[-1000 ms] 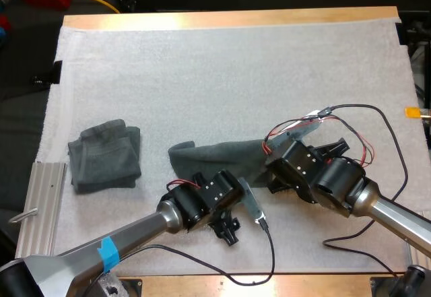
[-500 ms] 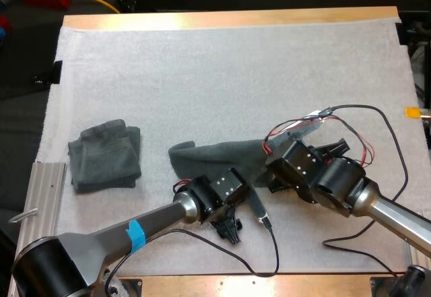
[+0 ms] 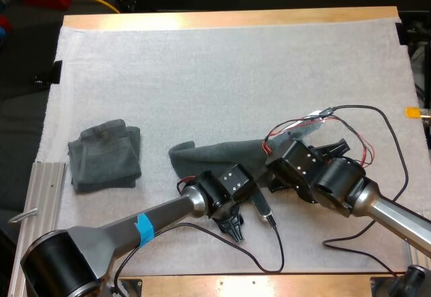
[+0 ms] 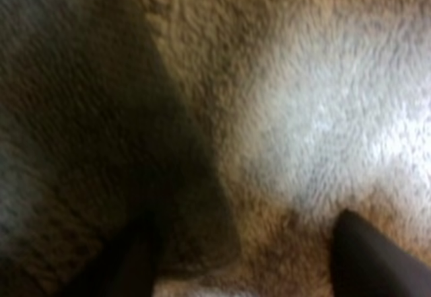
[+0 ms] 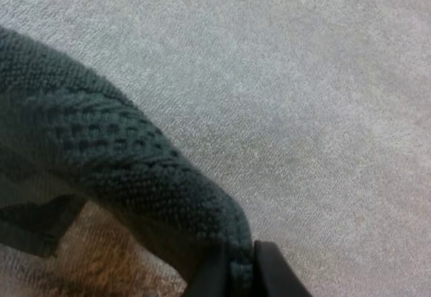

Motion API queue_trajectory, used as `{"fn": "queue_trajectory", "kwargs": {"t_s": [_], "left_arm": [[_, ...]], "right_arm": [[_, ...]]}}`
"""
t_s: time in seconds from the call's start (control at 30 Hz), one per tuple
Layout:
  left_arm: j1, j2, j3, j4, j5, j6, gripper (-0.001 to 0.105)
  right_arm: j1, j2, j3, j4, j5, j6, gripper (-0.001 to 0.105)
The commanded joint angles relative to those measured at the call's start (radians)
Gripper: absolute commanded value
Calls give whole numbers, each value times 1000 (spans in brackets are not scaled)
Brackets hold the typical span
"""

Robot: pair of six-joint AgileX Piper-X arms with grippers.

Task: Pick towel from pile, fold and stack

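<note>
A: Where does the loose towel (image 3: 215, 157) lie?

B: On the white mat (image 3: 236, 75), toward the near side and stretched out between the robot's two arms. Its left end bunches into a small hump. Its right end runs under the right arm.

A: And the right gripper (image 5: 236, 273)?

B: It pinches that towel. In the right wrist view its two black fingers (image 5: 273, 277) press from both sides on a thick, rolled fold of the cloth. The fold is raised off the mat there, with shadow beneath it.

A: What of the left gripper (image 4: 249, 256)?

B: Its fingers (image 4: 377, 256) stand wide apart and grip nothing. In the left wrist view one finger is at a dark patch and the other is over bare mat. Whether the first one touches the cloth cannot be told. In the high view the left arm's end sits at the near edge of the loose towel, just beside the right arm's end.

A: Anything else on the mat?

B: A folded towel (image 3: 104, 157) lies flat near the mat's left edge, well apart from both grippers. The wooden table (image 3: 229, 19) shows as a strip beyond the mat's far side.
</note>
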Motion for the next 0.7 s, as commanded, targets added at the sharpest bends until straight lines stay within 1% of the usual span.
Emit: {"fn": "queue_trajectory", "kwargs": {"t_s": [0.0,0.1,0.2,0.27,0.3,0.33,0.4,0.43,0.47,0.5,0.57,0.63,0.67], "left_arm": [[-2,2,-11,6,-18,0,44],[-2,-7,-21,10,-18,0,37],[-2,-9,-35,18,-18,0,36],[-2,-9,-40,19,-18,0,32],[-2,-9,-41,21,-18,0,27],[-2,-9,-40,20,-18,0,19],[-2,-9,-40,21,-18,0,10],[-2,-9,-40,19,-26,0,9],[-2,-9,-40,18,-37,0,10],[-2,-9,-40,18,-57,0,15],[-2,-9,-40,23,-62,0,27],[-2,-9,-40,22,-55,0,48],[-2,-9,-40,22,-50,0,52]], "right_arm": [[-6,-7,-2,9,0,6,1],[-6,-7,-2,9,0,10,1],[-6,-7,-2,9,-6,15,1],[-6,-7,-2,9,-5,15,1],[-6,-7,-2,9,-5,15,1],[-6,-7,-2,9,-5,15,1],[-6,-7,-2,9,-5,15,1],[-6,-7,-2,9,-5,15,1],[-6,-7,-2,9,-5,15,1],[-6,-7,-2,9,-5,15,1],[-6,-7,-2,9,-5,15,1],[-6,-7,-2,9,-5,15,1],[-6,-7,-2,9,-6,15,1]]}}
